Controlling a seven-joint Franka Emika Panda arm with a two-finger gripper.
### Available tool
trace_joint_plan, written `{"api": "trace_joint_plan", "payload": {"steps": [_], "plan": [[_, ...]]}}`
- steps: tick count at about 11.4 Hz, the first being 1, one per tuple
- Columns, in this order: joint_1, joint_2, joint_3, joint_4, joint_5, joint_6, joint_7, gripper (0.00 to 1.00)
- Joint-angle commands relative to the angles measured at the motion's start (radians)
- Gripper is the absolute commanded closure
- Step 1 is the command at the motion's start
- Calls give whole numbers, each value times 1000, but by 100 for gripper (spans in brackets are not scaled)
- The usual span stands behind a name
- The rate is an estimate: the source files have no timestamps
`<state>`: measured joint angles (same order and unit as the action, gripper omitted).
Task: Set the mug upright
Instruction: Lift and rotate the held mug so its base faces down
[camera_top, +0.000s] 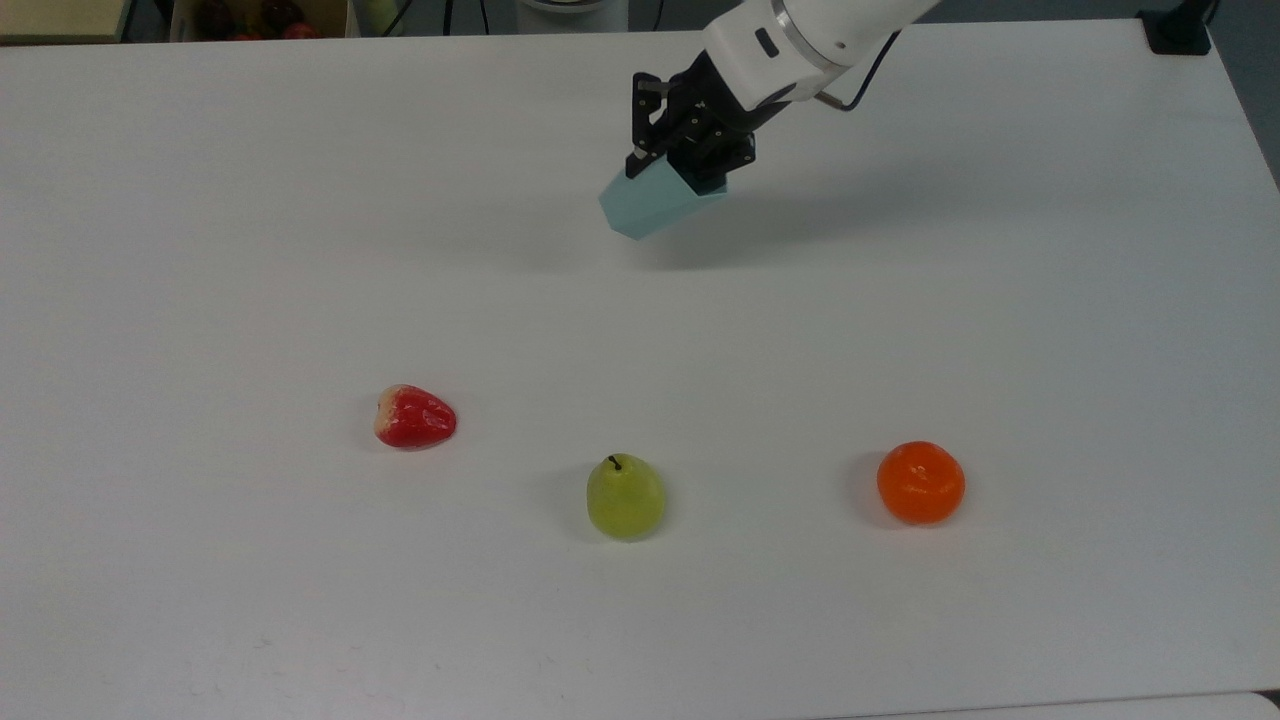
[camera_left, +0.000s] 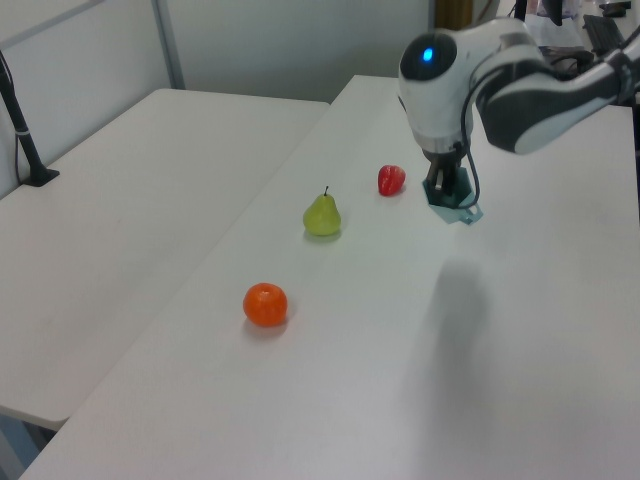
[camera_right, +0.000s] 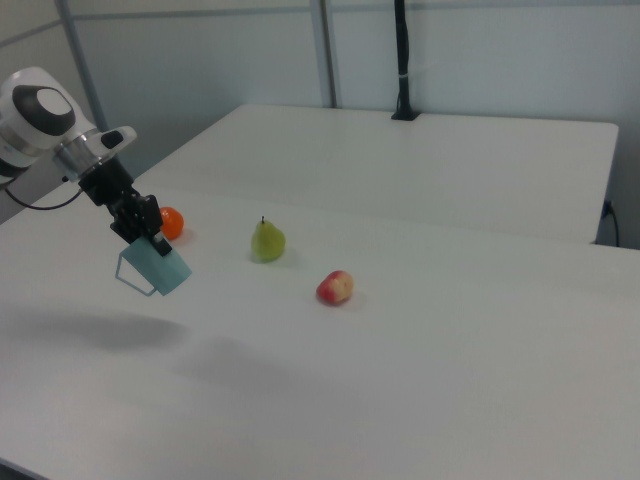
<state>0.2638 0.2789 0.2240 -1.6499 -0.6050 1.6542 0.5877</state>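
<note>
The mug (camera_top: 655, 206) is a pale blue-teal faceted cup, hanging tilted in the air over the far middle of the white table (camera_top: 300, 250). My gripper (camera_top: 678, 172) is shut on the mug's wall from above. In the right view the mug (camera_right: 157, 268) hangs under the gripper (camera_right: 143, 238) with its shadow on the table below. The left view has the mug (camera_left: 458, 211) just beneath the gripper (camera_left: 446, 190), near the strawberry.
A red strawberry (camera_top: 414, 417), a green pear (camera_top: 625, 497) and an orange (camera_top: 920, 483) lie in a row on the near half of the table. A black clamp (camera_top: 1180, 30) sits at the top view's far right corner. A second table (camera_left: 130, 190) adjoins.
</note>
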Motion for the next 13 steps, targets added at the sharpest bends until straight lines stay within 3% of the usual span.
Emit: {"api": "trace_joint_plan", "payload": {"steps": [1,4,8,11,13], "plan": [[-87,-33,-6,-18,247,165,-272,100],[-116,-15,-6,-28,345,220,-524,100],[-159,41,-8,-56,402,288,-931,100],[-170,74,-9,-80,413,386,-1012,100],[-187,82,-9,-85,511,435,-1029,100]]}}
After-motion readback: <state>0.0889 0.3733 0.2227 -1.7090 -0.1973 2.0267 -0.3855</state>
